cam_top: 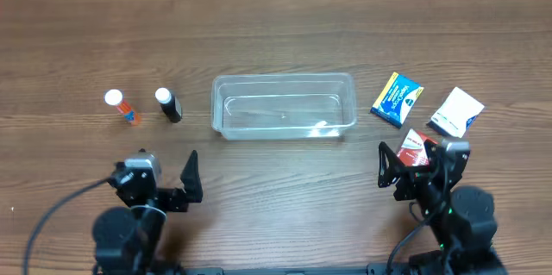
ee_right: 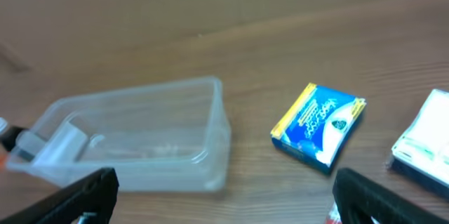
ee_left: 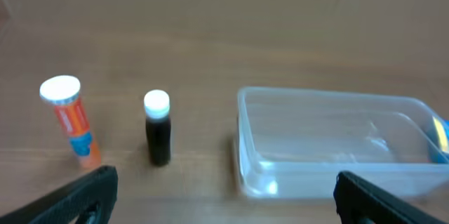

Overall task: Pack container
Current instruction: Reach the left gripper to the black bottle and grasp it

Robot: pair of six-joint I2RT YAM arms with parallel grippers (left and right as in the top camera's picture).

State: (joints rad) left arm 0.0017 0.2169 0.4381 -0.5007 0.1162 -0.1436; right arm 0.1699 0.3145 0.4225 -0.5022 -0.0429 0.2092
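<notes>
At the lower left of the overhead view, your left gripper (cam_top: 164, 178) hangs released, jaws spread wide with nothing between them. At the lower right, your right gripper (cam_top: 417, 167) is just as open and empty. Right at the right gripper's fingers lies a red packet (cam_top: 416, 147). It is so close that a straight descent could pin it flat or shove it aside rather than catch it. Further up the frame on that side are a blue and yellow packet (cam_top: 397, 99) and a white packet (cam_top: 456, 111), near each other but apart. Both lie flat on the table (cam_top: 276, 16), so your fingertips may skate over them and push them away. Above the left gripper stand a dark bottle (cam_top: 168, 105) and an orange tube (cam_top: 122, 109), both upright with white caps and set near each other. With jaws this wide, reaching for one risks clipping the other, and a toppled bottle would likely roll. The container (cam_top: 285, 77) sits in the middle of the frame between the two groups, well clear of both grippers, and looks empty. It is probably light, so a bumped rim or a hard drop could slide it.
</notes>
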